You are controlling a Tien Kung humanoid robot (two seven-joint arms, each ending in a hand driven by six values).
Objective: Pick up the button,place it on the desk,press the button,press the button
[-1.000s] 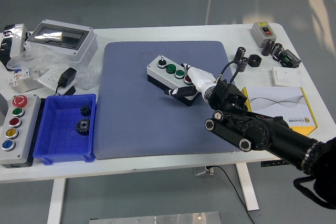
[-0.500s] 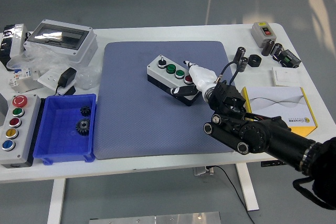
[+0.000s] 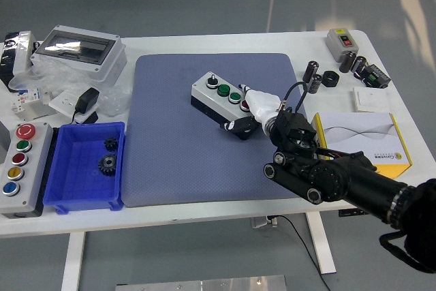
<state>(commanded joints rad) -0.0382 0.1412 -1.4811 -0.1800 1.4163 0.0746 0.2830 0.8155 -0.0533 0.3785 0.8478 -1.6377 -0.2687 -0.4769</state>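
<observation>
Right hand (image 3: 251, 108) curled against button box (image 3: 221, 97), at its red-button end.

Print on yellow-white box (image 3: 363, 140) too small; nothing legible.

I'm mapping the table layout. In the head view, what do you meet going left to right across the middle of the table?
Five-button control box → blue bin → blue mat → button box → right hand → yellow-and-white box

A blue bin (image 3: 68, 168) holding two gears (image 3: 107, 155) sits near the desk's (image 3: 225, 209) left edge; a yellow-white box (image 3: 368, 142) lies near its right edge.
</observation>
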